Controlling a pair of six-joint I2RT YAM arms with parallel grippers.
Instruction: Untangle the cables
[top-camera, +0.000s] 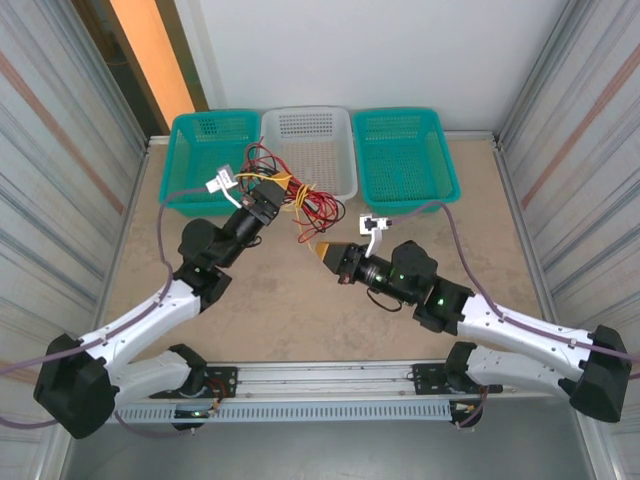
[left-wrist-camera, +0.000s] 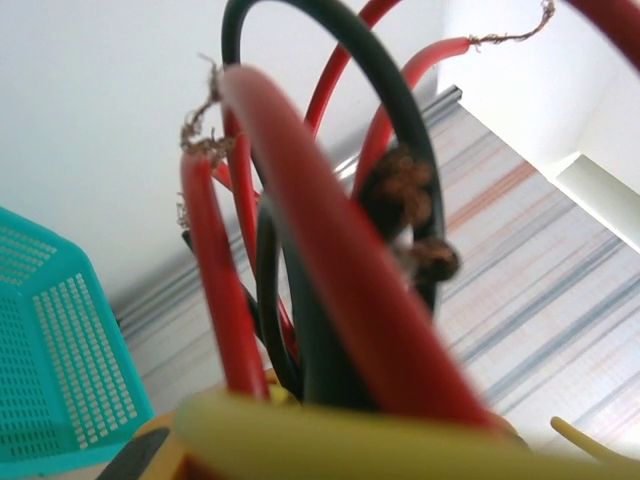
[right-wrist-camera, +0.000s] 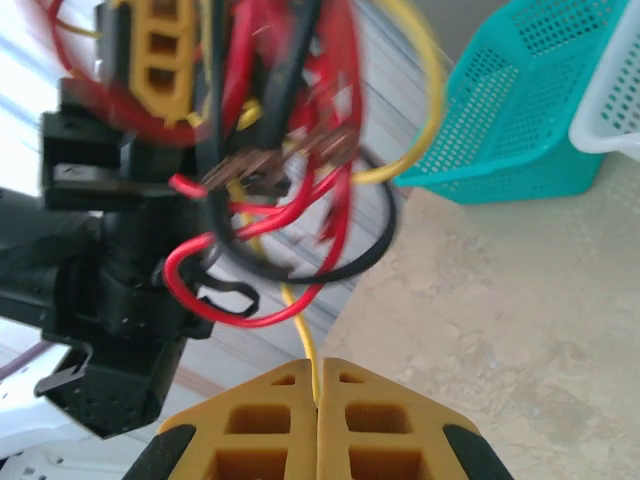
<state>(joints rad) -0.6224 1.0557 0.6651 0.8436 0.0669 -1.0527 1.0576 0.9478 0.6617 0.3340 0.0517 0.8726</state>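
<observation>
On the table (top-camera: 300, 310), the left teal basket (top-camera: 215, 145) sits at the far edge. Just in front of it, the left gripper (top-camera: 262, 205) is raised off the surface, its jaws pinching the cables (top-camera: 290, 190) at the base of the bundle. In the left wrist view, red and black strands rise from the grip in loops, several ending in frayed bare copper, with a yellow strand across the bottom. The tangle of red, yellow and black hangs in the air in front of the near rim of the white basket (top-camera: 310, 135), which stands between the two teal ones. Loose loops spread toward the right. Lower and to the right of the bundle, the right gripper (top-camera: 322, 252) points at it. Its yellow fingers (right-wrist-camera: 250, 430) are pressed together, and a yellow wire (right-wrist-camera: 300, 320) runs down from the tangle into the seam between them, nipped there. The right teal basket (top-camera: 405, 150) stands at the far edge, well apart from the cables.
</observation>
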